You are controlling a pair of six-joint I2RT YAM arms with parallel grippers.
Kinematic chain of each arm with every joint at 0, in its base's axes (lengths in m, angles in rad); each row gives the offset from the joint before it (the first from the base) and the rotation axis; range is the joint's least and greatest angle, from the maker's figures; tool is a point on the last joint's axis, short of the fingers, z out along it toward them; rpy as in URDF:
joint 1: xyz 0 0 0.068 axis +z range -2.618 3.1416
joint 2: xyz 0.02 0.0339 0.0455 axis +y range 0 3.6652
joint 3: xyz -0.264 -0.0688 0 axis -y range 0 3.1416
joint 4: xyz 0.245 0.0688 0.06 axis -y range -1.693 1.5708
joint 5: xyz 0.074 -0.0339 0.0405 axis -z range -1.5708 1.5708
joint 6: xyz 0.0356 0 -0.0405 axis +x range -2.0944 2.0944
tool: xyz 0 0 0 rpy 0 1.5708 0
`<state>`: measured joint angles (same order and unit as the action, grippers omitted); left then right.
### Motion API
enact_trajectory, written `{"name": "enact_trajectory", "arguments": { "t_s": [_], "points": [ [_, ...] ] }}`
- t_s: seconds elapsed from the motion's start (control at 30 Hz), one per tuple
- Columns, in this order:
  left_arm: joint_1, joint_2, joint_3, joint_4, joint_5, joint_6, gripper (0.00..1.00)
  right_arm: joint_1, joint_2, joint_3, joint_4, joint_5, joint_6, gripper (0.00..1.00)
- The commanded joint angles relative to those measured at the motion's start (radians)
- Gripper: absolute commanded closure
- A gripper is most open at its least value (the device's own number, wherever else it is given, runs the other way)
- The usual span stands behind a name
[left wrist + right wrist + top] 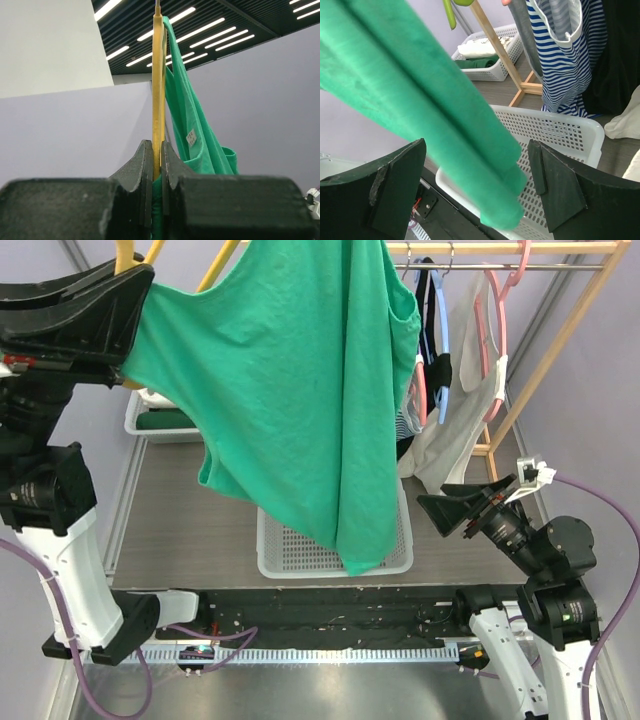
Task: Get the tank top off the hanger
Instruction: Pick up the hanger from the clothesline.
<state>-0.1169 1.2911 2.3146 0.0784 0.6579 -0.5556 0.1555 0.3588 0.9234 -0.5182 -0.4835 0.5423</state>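
Above the white basket (285,558), the overhead view shows the green tank top (300,390) draped on the yellow hanger (124,254).

Left wrist view: the left tool (156,150) is clenched on that hanger, so a hard pull could wrench it free.

Right wrist view: the right tool (477,165) is released, with the hem above the basket ahead of it. A shallow bite may slip.

"what is holding everything up on your side?"
"a grey wood-grain table (180,530). the black strip (330,605) that my arms are bolted to runs along its near edge."
"and what sits on it?"
"a white mesh basket (300,565) in the middle, near that strip. a second white basket (135,422) is at the far left, well apart from the first. the wooden rack (560,350) stands on it at the far right."
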Motion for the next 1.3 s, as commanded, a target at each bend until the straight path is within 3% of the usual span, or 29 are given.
{"name": "enact_trajectory", "arguments": {
  "t_s": [0.0,0.23,0.47,0.6,1.0,1.27],
  "points": [
    [0.008,-0.021,-0.035,0.031,-0.07,0.083,1.0,0.003,-0.011,0.018,0.021,0.02,-0.01,0.09],
    [0.008,-0.022,-0.073,-0.009,0.018,0.118,1.0,0.004,-0.006,0.032,0.015,0.042,-0.015,0.1],
    [0.006,-0.137,-0.22,-0.15,0.365,0.05,0.99,0.004,0.008,0.031,0.032,0.049,-0.008,0.12],
    [0.006,-0.229,-0.336,-0.164,0.466,-0.024,0.98,0.004,0.025,0.038,0.05,0.036,0.001,0.12],
    [0.008,-0.443,-0.777,-0.192,0.499,-0.053,0.98,0.007,0.049,0.106,0.035,-0.015,-0.033,0.12],
    [0.006,-0.481,-0.962,-0.278,0.405,0.083,1.0,0.013,0.039,0.127,0.038,-0.064,-0.027,0.13]
  ]
}}
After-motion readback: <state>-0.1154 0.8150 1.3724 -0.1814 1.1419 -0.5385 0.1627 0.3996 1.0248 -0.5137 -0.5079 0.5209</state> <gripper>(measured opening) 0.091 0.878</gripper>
